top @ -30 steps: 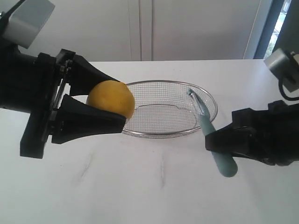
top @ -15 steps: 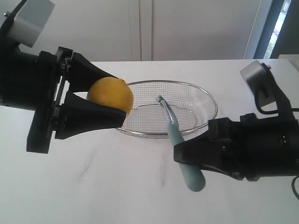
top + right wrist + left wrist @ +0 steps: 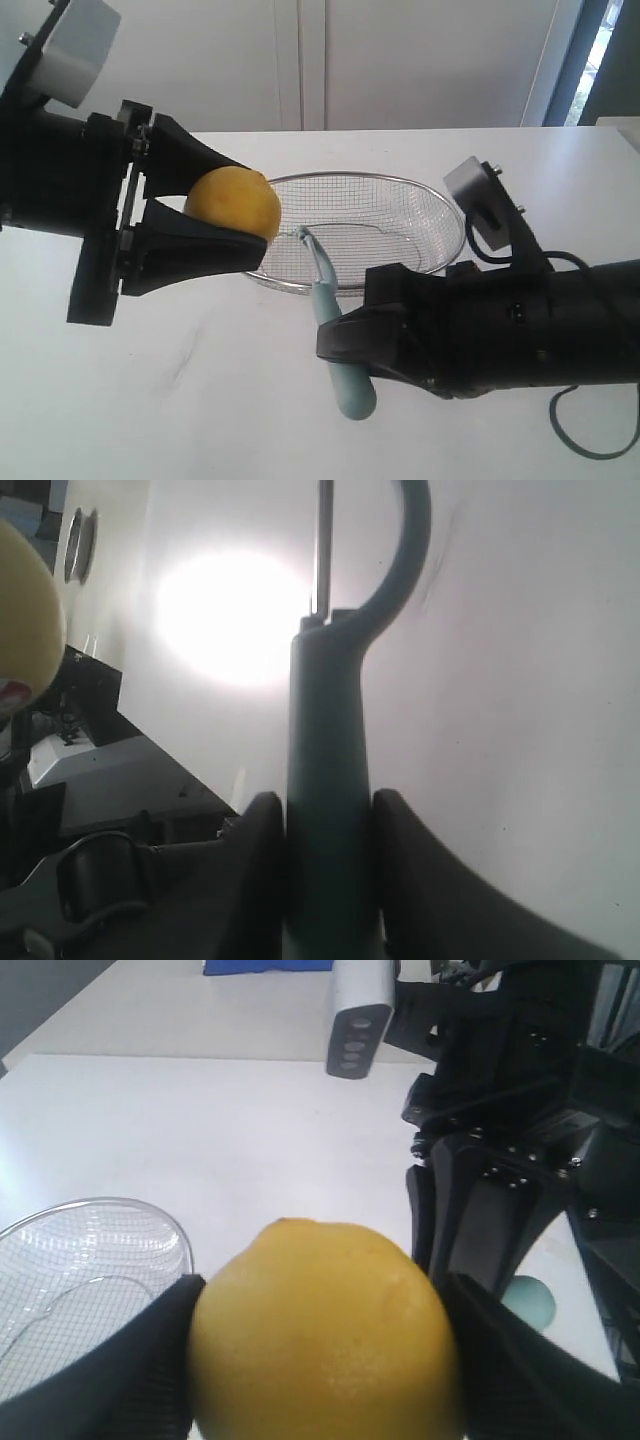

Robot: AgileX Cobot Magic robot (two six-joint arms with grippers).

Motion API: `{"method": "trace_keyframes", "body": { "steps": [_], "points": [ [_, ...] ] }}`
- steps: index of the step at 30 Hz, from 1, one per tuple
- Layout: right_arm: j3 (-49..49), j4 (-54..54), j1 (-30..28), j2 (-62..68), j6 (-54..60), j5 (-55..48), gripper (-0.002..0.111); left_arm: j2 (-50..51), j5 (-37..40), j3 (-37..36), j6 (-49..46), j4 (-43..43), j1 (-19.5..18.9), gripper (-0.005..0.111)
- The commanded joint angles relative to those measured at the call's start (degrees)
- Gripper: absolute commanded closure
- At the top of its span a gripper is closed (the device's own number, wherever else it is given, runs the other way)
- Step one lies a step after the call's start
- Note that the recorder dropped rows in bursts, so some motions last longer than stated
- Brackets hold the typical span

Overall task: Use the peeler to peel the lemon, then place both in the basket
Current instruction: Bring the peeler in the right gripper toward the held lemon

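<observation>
So the blade can reach it, my left gripper [image 3: 258,215] clamps the lemon [image 3: 232,203] raised above the desk [image 3: 200,400] beside the basket [image 3: 430,215]; my right gripper [image 3: 338,345] grips the peeler [image 3: 322,290] by its handle, head angled up near the lemon, contact unclear

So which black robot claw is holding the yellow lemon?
The left gripper clamps the small bright yellow lemon; the right gripper holds the slim teal-handled peeler instead.

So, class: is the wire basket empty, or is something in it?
Empty: the basket shows only bare mesh. The lemon sits clamped in the left gripper, the peeler in the right gripper.
</observation>
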State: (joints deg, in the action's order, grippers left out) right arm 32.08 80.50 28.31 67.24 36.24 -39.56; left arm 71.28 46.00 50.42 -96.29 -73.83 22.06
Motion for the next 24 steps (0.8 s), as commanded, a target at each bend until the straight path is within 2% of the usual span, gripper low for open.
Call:
{"method": "trace_keyframes", "body": {
  "steps": [1,11,24],
  "points": [
    [-0.24,3.96,2.59,2.37,1.34,3.27,0.108,-0.55,-2.04,0.31,-0.02,-1.24,-0.27,0.107],
    [-0.14,9.15,6.43,4.16,2.79,6.66,0.108,2.03,-3.57,0.31,-0.02,0.18,-0.27,0.107],
    [-0.14,9.8,6.58,4.16,2.79,5.06,0.108,4.11,-4.24,0.31,-0.02,0.72,-0.16,0.107]
  ]
}}
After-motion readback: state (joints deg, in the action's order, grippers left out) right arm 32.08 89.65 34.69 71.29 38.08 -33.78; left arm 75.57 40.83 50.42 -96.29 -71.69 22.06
